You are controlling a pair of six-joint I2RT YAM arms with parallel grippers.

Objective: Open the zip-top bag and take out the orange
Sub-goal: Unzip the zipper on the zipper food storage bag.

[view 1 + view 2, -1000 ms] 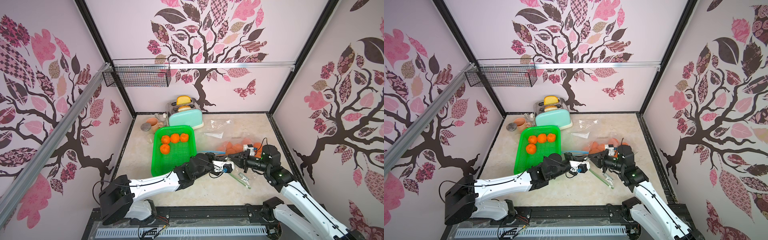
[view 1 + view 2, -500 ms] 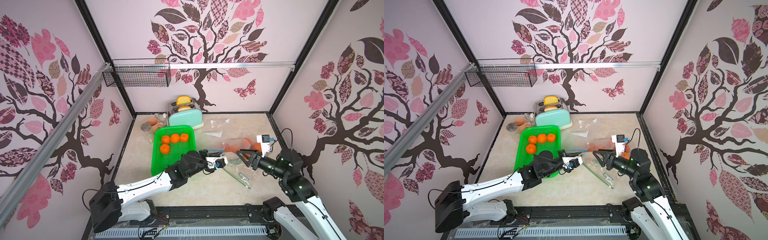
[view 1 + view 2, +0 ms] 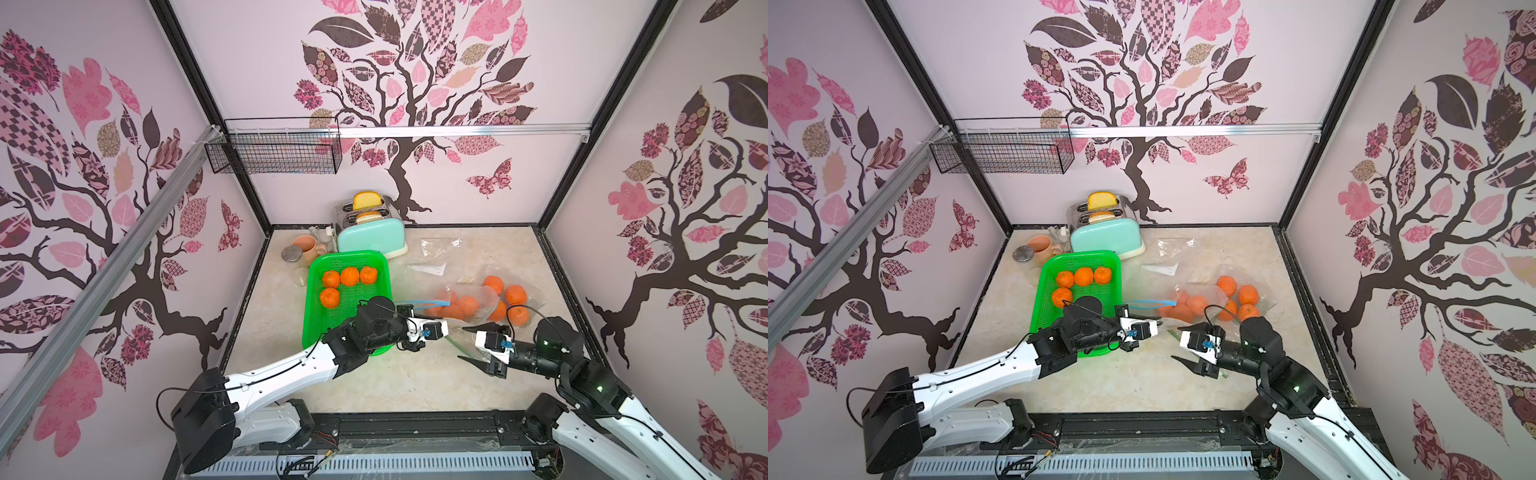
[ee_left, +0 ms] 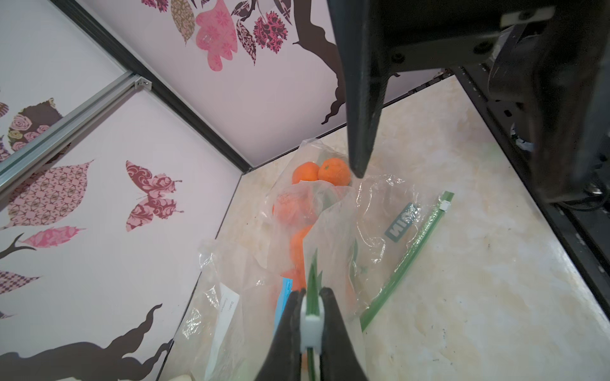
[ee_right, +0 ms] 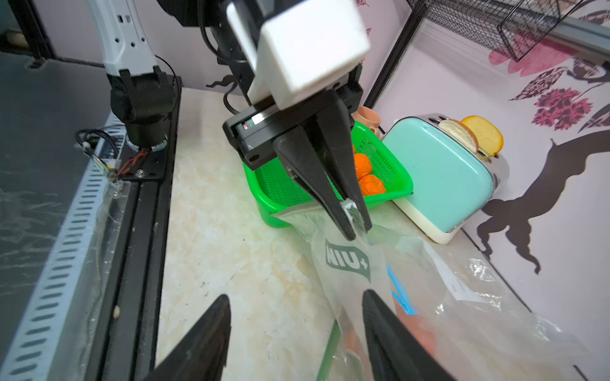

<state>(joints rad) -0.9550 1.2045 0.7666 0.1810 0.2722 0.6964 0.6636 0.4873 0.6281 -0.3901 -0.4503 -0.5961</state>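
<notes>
A clear zip-top bag (image 5: 346,260) with a green zip strip (image 4: 409,260) lies on the marble floor, right of centre. Oranges (image 3: 469,305) show through the plastic, also in the left wrist view (image 4: 333,171). My left gripper (image 3: 449,328) (image 3: 1160,321) is shut on the bag's zip edge, pinching the white slider (image 4: 310,325) and the green strip between its fingertips (image 4: 310,293). The right wrist view shows the same grip (image 5: 355,227). My right gripper (image 3: 463,343) (image 3: 1177,343) (image 5: 295,295) stands open just right of it. One finger lies against the plastic; nothing is between the jaws.
A green basket (image 3: 347,254) holding several oranges sits under the left arm. Behind it stand a mint toaster (image 3: 370,237) with bread and a pink mug (image 3: 305,247). A second clear bag with a white label (image 3: 434,257) lies at the back. More oranges (image 3: 515,295) lie at the right.
My right gripper has opened and drawn back from the left gripper toward the right. The left gripper stays shut on the bag's zip edge, shifted slightly.
</notes>
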